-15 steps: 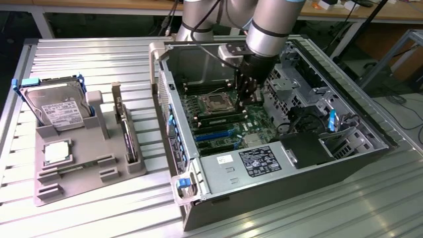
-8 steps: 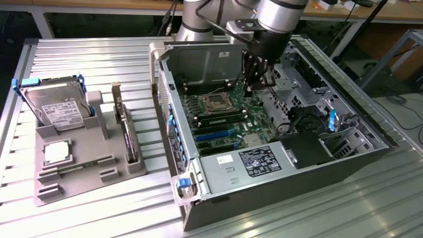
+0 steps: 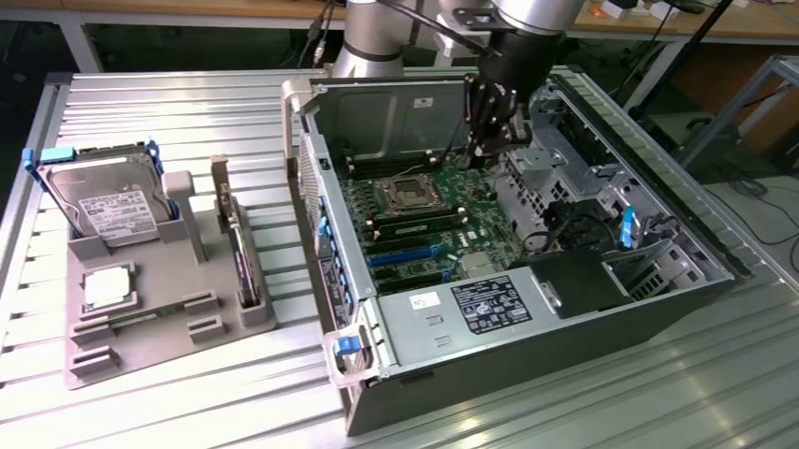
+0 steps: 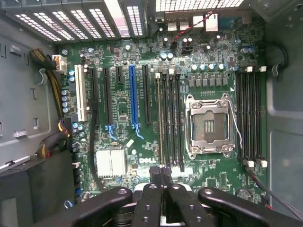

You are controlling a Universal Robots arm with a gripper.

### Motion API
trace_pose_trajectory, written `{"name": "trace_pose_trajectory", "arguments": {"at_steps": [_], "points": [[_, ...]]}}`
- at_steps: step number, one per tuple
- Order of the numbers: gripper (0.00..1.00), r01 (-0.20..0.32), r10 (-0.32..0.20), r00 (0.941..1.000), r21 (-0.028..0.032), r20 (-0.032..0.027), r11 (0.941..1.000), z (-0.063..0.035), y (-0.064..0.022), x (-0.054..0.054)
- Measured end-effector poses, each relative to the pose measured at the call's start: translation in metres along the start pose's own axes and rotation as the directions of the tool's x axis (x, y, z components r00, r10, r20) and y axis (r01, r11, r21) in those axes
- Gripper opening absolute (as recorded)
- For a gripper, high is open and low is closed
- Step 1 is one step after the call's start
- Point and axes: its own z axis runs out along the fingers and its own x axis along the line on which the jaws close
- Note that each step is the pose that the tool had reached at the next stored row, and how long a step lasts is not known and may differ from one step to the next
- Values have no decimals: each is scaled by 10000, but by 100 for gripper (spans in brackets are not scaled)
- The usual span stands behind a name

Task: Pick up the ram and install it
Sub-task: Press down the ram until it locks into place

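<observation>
Wrist view, one gripper (image 4: 162, 177) clamped on one ram (image 4: 162, 171), over one motherboard (image 4: 123, 104), one empty CPU socket (image 4: 208, 125).

Silver-grey arm (image 3: 374, 33), black wrist, black screw-studded gripper (image 4: 162, 177) fingers

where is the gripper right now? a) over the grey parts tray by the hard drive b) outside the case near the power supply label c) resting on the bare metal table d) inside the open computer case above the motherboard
d: in the exterior view the gripper reaches down into the open computer case, and the wrist view looks straight onto the motherboard with its empty CPU socket.
</observation>
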Motion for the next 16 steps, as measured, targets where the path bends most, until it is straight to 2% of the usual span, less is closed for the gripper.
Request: {"name": "trace_pose_trajectory", "arguments": {"at_steps": [5, 9, 12, 13, 14, 16], "points": [[11, -1, 1, 10000, 1, -22, 10000, -19, 1, 1], [11, -859, 859, 9963, -19, -14, 9963, -19, 1, 0], [11, -1535, 1535, 9881, -36, -6, 9881, -19, 1, 0], [11, -1855, 1855, 9826, -44, -4, 9826, -20, 1, 0], [11, -2302, 2302, 9731, -55, 1, 9731, -19, 1, 0], [11, -2680, 2680, 9634, -65, 5, 9634, -19, 1, 1]]}}
